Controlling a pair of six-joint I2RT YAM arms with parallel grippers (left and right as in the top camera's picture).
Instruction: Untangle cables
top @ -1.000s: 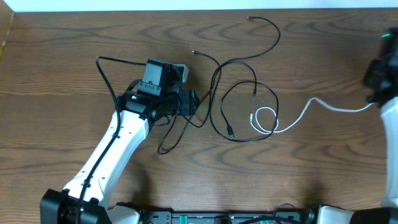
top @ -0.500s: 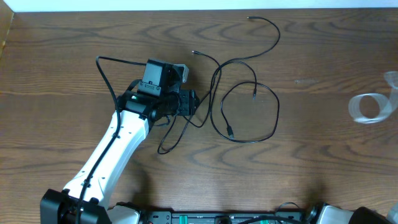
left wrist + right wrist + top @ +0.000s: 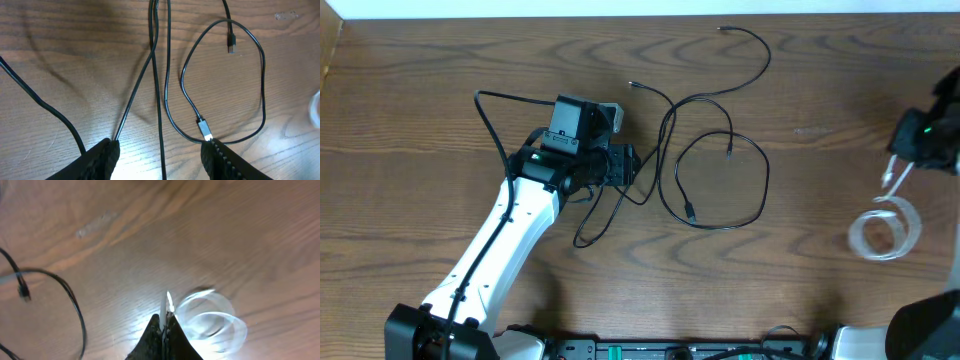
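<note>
Since a second ago the white cable [image 3: 885,232] has been drawn clear of the black cables [image 3: 720,190], where its loop had lain inside theirs. It has been carried to the right side of the bench [image 3: 440,60]. The left arm and the black cables are unchanged.

In the overhead view the white cable is seen as a blurred coil at the near right, trailing from the right fingers [image 3: 898,165] just beyond it. It is well apart from the black cables, which are left in crossed loops at the middle of the bench. The left fingers [image 3: 623,165] are held at the left edge of those loops.

In the left wrist view the left fingers [image 3: 220,160] are kept partly apart and nothing is gripped. Two strands of the black cables [image 3: 262,100] are seen running between them, and a plug lies just beside the right-hand one. Whether any strand is touched cannot be told.

In the right wrist view the right fingers [image 3: 163,322] are pinched shut on one thin end of the white cable [image 3: 210,320]. Its coil is smeared just to their right.

The white cable could be lost from so slight a pinch if the coil swings. It could also be dropped off the right edge of the bench, which lies close by. On the left, two black strands could be caught together if the fingers were lowered and then shut. The crossing would then be pulled tighter rather than freed.
</note>
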